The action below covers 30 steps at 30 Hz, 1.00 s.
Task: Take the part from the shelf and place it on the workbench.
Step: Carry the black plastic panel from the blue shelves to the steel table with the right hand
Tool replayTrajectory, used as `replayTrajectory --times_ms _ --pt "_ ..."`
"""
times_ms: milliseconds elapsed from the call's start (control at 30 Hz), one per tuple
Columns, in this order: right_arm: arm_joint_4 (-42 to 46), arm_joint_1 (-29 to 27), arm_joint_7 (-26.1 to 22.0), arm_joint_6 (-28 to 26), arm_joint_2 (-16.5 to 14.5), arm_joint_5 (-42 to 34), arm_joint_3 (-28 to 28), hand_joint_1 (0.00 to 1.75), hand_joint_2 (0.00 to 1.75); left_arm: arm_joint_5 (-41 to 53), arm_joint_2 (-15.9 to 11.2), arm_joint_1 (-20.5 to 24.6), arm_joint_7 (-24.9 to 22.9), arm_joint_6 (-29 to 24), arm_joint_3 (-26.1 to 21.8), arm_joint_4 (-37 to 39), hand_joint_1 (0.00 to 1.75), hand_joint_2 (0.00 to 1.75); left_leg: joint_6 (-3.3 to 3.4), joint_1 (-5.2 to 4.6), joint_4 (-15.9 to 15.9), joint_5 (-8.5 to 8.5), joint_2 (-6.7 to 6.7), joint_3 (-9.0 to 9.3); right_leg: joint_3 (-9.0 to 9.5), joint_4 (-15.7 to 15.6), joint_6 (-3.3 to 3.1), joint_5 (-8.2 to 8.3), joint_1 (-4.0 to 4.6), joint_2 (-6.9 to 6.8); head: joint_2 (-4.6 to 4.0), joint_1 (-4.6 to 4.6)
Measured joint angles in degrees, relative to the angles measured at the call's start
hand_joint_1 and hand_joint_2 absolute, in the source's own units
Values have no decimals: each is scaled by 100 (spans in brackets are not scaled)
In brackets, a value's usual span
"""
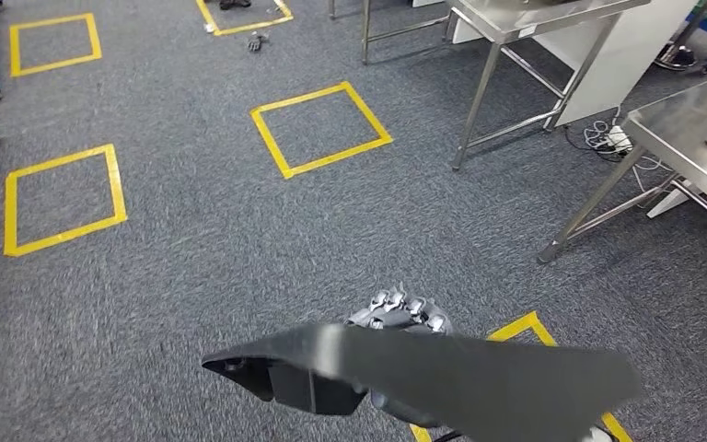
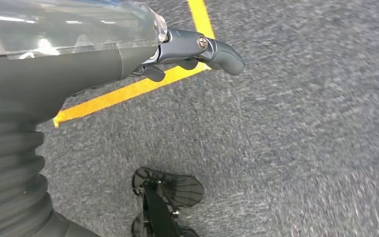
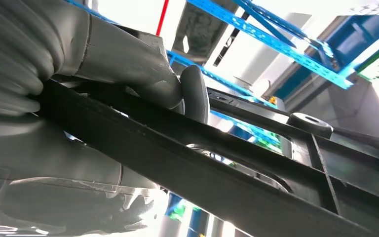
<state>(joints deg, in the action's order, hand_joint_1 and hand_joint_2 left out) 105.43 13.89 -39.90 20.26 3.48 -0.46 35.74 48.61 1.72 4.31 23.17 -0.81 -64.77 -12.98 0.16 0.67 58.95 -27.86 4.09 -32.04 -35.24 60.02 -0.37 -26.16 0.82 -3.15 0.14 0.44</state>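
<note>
Low in the head view, the right hand [image 1: 400,313] sits under a long dark grey part [image 1: 442,373], and much of that hand is hidden by it: a row of pale knuckles pokes out above the part's upper edge, and the rest is covered. The part lies roughly level across the frame, its blunt moulded end to the left of the hand and its broad flat end running off to the right, where the picture's lower edge cuts it off. From the right wrist view, the thick grey thumb [image 3: 195,94] presses against a rib of the part [image 3: 237,173], so this hand grips the part; its other fingers are blocked from sight by the black ribs.

The left hand [image 2: 197,49] hangs over grey carpet [image 2: 301,138], with a yellow tape line [image 2: 128,91] passing beneath it. Its fingers are stretched out, only slightly bent, and hold nothing. The picture is smeared with motion blur.

Left of and beyond the right hand, the carpet [image 1: 193,249] lies open, marked with yellow taped squares [image 1: 320,127]. A small dark object [image 1: 256,41] lies far off by the top edge, too small to identify. To the right of the hand, steel workbenches [image 1: 690,129] stand well apart from the part, cut off by the frame, with cables [image 1: 598,138] on the floor between their legs.
</note>
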Motion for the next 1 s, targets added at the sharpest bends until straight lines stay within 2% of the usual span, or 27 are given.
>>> replayTrajectory --times_ms 33,100,167,233,267,300,333,367,400,467,533,600,633,700,733,767,800,833,867,900,933,1000 --pt "24 -2 -2 -9 2 25 -4 175 175 5 1 1 8 17 -1 0 0 175 -29 -6 -7 -11 46 12 22 -69 -26 -15 30 -22 -1 -1" --pt "66 -16 -1 -44 10 83 -25 175 175 21 1 14 31 53 -2 0 0 175 -88 -4 -21 -37 122 46 32 -112 -73 9 20 106 1 -4" --pt "114 -26 -5 -78 37 63 -92 175 175 42 1 31 55 72 -2 0 0 175 -129 4 164 -185 -19 -4 85 -190 -130 46 -27 215 1 -11" --pt "146 -27 -12 -97 82 2 -207 175 175 77 2 28 67 82 -1 0 0 175 -149 12 780 -517 -258 -286 116 -222 -174 58 -51 314 1 -25" --pt "149 -37 -12 -113 115 -4 -274 175 175 99 3 19 65 86 0 0 0 175 -158 14 1164 -675 -318 -479 116 -218 -186 57 -49 371 2 -31" --pt "149 -62 -11 -139 161 0 -340 175 175 119 3 10 60 85 0 0 0 175 -165 14 1446 -749 -342 -634 117 -211 -189 53 -47 437 2 -32" --pt "148 -99 -9 -167 216 8 -403 175 175 134 3 6 50 75 0 0 0 175 -166 14 1548 -715 -352 -709 118 -200 -186 49 -45 504 2 -33" --pt "146 -145 -8 -190 271 14 -460 175 175 143 5 5 36 60 0 0 0 175 -161 14 1412 -560 -363 -672 120 -182 -175 42 -47 576 1 -32" --pt "144 -193 -8 -200 321 16 -507 175 175 146 8 6 15 36 0 0 0 175 -149 15 1082 -334 -388 -538 123 -159 -161 29 -51 644 1 -32" --pt "142 -296 -8 -166 411 -20 -587 175 175 140 21 10 -23 -28 0 0 0 175 -123 23 346 -15 -596 -212 105 -100 -117 -5 -64 764 -1 -32" --pt "187 -467 -6 -18 555 -152 -684 175 175 105 43 11 -20 -75 -9 0 0 175 -93 17 53 32 -756 -84 62 -68 -53 -17 -83 851 0 -33" --pt "340 -715 -7 260 760 -309 -843 175 175 62 66 5 18 -80 -33 0 0 175 -40 7 21 49 -705 -80 40 -77 25 -9 -97 917 1 -33" --pt "450 -841 -10 433 865 -360 -955 175 175 45 73 2 38 -64 -47 0 0 175 -2 10 -9 63 -660 -65 31 -54 57 -33 -97 869 1 -28" --pt "638 -1007 -16 722 1014 -393 -1182 175 175 26 84 -8 71 -17 -76 0 0 175 72 30 -74 87 -534 -30 -110 246 116 -226 -90 641 1 -3" --pt "706 -1059 -18 800 1057 -390 -1279 175 175 21 81 -15 80 4 -89 0 0 175 95 27 -87 86 -467 -17 -265 559 144 -392 -95 500 1 10" --pt "756 -1100 -18 834 1083 -382 -1352 175 175 18 79 -23 87 19 -101 0 0 175 107 23 -90 77 -396 -11 -465 944 174 -562 -110 422 1 17" --pt "792 -1142 -19 846 1102 -375 -1406 175 175 16 78 -29 90 31 -110 0 0 175 110 18 -89 67 -324 -7 -645 1275 199 -673 -128 383 1 16" --pt "823 -1184 -18 853 1124 -366 -1454 175 175 15 76 -32 91 42 -118 0 0 175 108 16 -88 53 -255 0 -749 1450 218 -684 -146 360 1 17" --pt "851 -1218 -18 851 1144 -354 -1495 175 175 15 75 -32 92 49 -125 0 0 175 102 16 -87 38 -191 14 -739 1408 231 -587 -159 340 0 16" --pt "876 -1238 -17 831 1164 -338 -1527 175 175 16 75 -30 92 55 -130 0 0 175 92 16 -87 21 -135 35 -601 1131 232 -401 -166 303 1 17" --pt "900 -1242 -16 790 1180 -322 -1549 175 175 21 76 -27 92 59 -132 0 0 175 77 15 -87 2 -84 63 -382 713 220 -189 -163 227 0 18" --pt "935 -1225 -18 636 1205 -311 -1564 175 175 41 77 -16 89 62 -132 0 0 175 27 -4 -90 -38 4 113 -30 43 165 40 -117 57 -1 15"
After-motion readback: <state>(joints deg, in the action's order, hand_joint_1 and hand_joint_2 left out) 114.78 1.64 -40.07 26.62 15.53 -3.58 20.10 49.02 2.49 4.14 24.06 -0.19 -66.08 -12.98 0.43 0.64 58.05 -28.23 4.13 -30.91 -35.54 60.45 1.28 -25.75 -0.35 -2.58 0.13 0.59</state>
